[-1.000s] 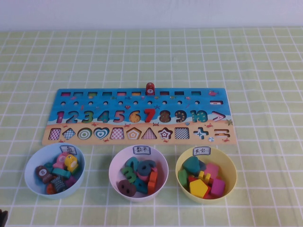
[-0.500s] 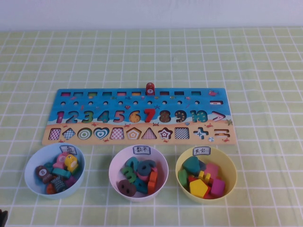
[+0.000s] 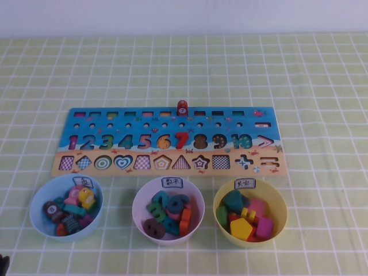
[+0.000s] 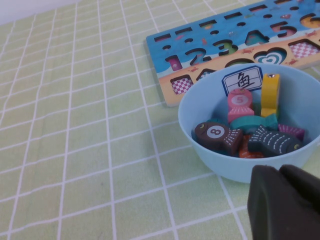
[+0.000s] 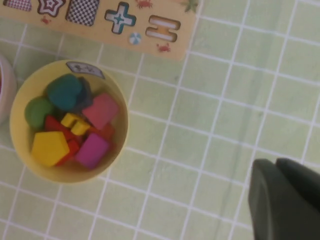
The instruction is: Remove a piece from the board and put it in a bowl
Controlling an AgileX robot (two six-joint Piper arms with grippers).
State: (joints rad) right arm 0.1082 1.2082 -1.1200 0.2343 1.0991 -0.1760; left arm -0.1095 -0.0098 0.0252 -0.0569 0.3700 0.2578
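The red numeral 7 piece [image 3: 181, 140] lies in its slot on the board [image 3: 115, 123], between the 6 and the 8. The pinkish-white bowl [image 3: 138, 201] stands in front of the board's middle and holds several number pieces. My left gripper [image 4: 280, 172] is shut and empty, low over the cloth just on the near side of the light blue bowl [image 4: 200, 150]. My right gripper [image 5: 276, 162] is shut and empty, above the cloth to the right of the yellow bowl [image 5: 120, 135]. Only the left gripper shows in the high view.
A small red peg [image 3: 182, 107] stands on the board's far edge above the 7. The light blue bowl [image 3: 38, 198] holds fish pieces at the front left. The yellow bowl [image 3: 280, 201] holds shape pieces at the front right. Green checked cloth covers the table.
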